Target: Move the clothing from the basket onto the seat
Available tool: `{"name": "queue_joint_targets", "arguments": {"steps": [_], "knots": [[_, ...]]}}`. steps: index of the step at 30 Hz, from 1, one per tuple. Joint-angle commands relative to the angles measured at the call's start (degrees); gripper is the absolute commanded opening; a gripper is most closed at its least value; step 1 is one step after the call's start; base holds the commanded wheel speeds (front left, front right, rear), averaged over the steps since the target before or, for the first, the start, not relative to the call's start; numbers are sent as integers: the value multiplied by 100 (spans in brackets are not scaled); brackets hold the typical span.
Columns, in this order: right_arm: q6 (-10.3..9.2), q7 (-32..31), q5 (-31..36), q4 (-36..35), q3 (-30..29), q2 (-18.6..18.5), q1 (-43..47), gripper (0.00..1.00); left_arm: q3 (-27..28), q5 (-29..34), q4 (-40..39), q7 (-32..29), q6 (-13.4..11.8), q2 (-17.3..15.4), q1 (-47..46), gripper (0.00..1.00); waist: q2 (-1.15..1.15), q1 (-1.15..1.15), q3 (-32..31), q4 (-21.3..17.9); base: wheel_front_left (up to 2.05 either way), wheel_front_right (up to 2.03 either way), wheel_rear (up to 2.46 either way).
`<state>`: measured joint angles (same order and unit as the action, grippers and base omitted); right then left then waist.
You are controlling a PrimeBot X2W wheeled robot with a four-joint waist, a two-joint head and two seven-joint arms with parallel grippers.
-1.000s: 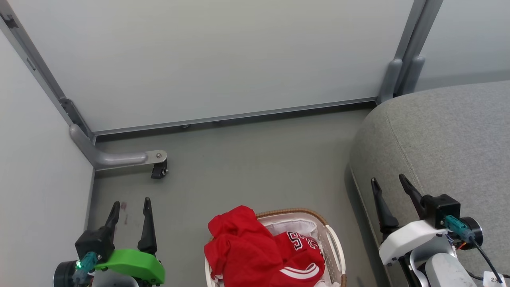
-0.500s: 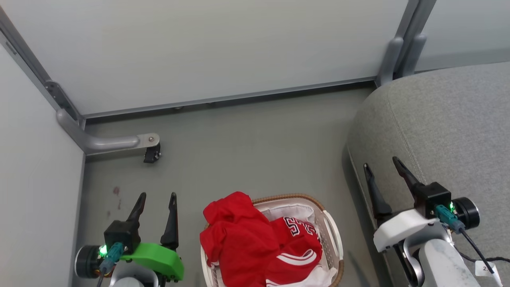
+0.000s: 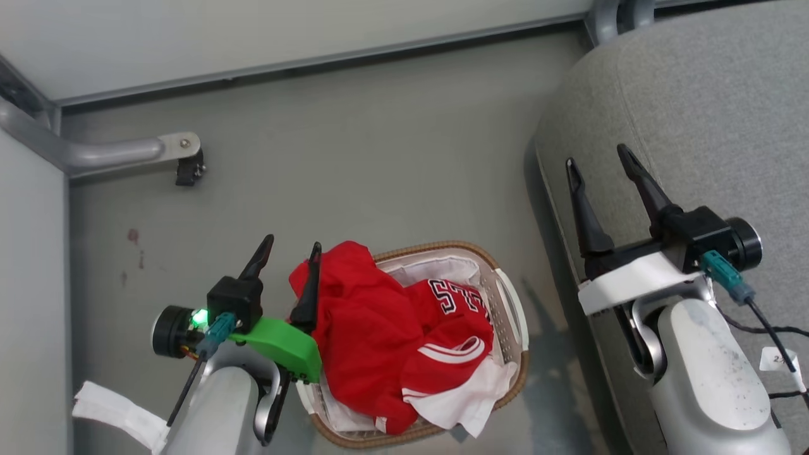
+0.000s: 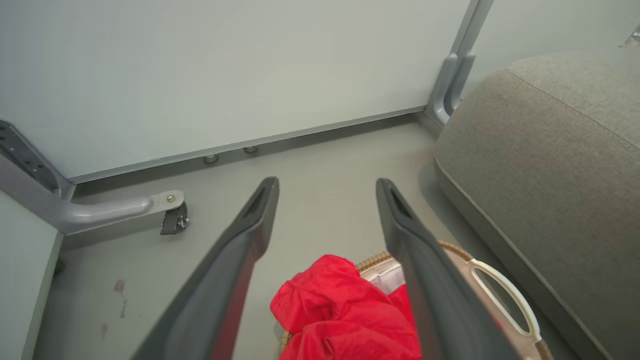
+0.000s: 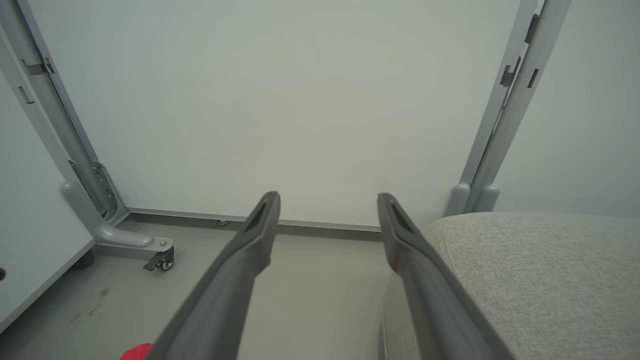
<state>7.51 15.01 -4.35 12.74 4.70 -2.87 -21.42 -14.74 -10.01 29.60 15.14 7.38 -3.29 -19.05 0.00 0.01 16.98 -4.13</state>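
Progress: 0 of at least 3 garments moved. L gripper (image 3: 293, 242) is hovering at the left edge of the basket (image 3: 436, 245), fingers spread, carrying nothing. Its inner finger is overlapping the T-shirt (image 3: 354, 316) edge in head view; can't tell if it's touching. In L wrist view the red bunch is lying below and between the fingers, so it's looking like a pre-grasp approach imo. T-shirt is spilling over the basket rim on the left side. Jersey (image 3: 452, 316) is lying beside it to the right, inside the basket. Both are sitting on a white garment (image 3: 471, 404), which is flopping over the near rim. Basket is sitting on the floor (image 3: 354, 145), just beside the seat (image 3: 695, 95). R gripper (image 3: 596, 155) is hanging over the seat's edge, fingers apart too, empty. Seat is carrying no clothing. Remaining: grab + transfer all the garments, the white one too.
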Motion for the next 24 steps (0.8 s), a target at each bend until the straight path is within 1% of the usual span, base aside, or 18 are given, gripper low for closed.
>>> {"name": "queue_joint_targets", "arguments": {"steps": [1, 6, 11, 18, 24], "knots": [[-4, 26, -57, -98, 34, -15, -159, 100, -77, -9, 40, 3, 16, -108, -226, 100, 0, -1, 691, -353, 0, 0, 0], [-4, 25, -204, -415, 200, -15, -483, 100, -574, -19, 269, 3, 16, -270, -665, 100, 0, -1, 1228, -549, 0, 0, 0], [-4, 25, -482, -756, 289, -12, -689, 100, -1329, 30, 588, 3, 16, -551, -1083, 100, 0, -1, 1674, -726, 0, 0, 0], [-4, 25, -678, -895, 550, -13, -832, 100, -2077, 3, 1277, 0, 15, -855, -1514, 100, 0, -1, 2145, -1010, 0, 0, 0], [-4, 25, -816, -1007, 659, -11, -886, 100, -2521, 57, 1905, 0, 10, -1036, -1865, 100, 0, -1, 2474, -1206, 0, 0, 0]]}}
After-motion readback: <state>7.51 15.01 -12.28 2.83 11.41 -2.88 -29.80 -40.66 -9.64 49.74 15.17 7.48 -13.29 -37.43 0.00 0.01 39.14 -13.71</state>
